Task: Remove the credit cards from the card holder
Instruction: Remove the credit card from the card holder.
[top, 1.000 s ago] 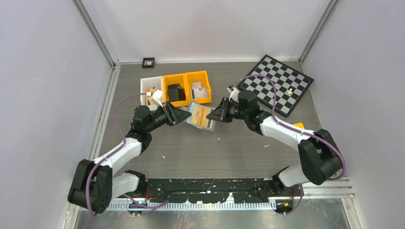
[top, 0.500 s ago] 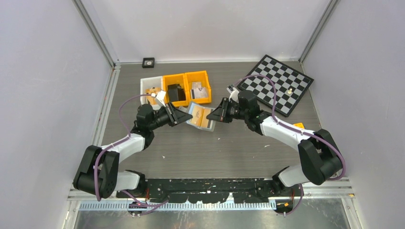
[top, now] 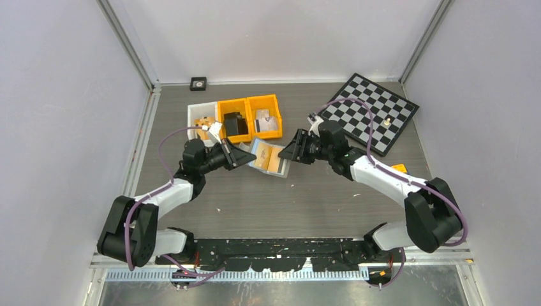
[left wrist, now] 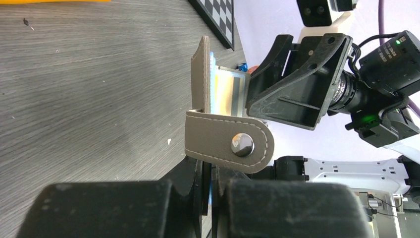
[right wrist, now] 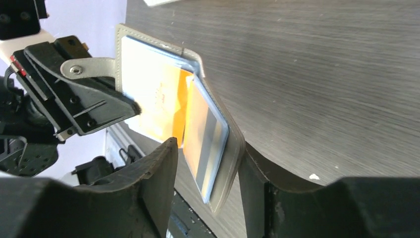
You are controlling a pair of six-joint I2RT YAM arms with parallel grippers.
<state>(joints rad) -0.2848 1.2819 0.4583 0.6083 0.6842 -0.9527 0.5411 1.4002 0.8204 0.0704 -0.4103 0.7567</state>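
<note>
Grey stitched card holder [top: 268, 157] open: left gripper [top: 245, 155] clenched on flap, right gripper [top: 288, 153] released, astride opposite edge. Right wrist view shows tan, pale-blue credit cards [right wrist: 205, 144] inside; left wrist view, snap tab [left wrist: 241, 144]

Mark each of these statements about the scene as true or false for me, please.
1. The card holder lies shut and flat on the table. False: it is open, up between the left gripper and the right gripper.
2. The left gripper is shut on the card holder's edge. True.
3. The credit cards are spread out on the table. False: they sit inside the open holder.
4. The chessboard lies at the table's far right. True.
5. The white bin stands between the two orange bins. False: it stands to the left of both.
</note>
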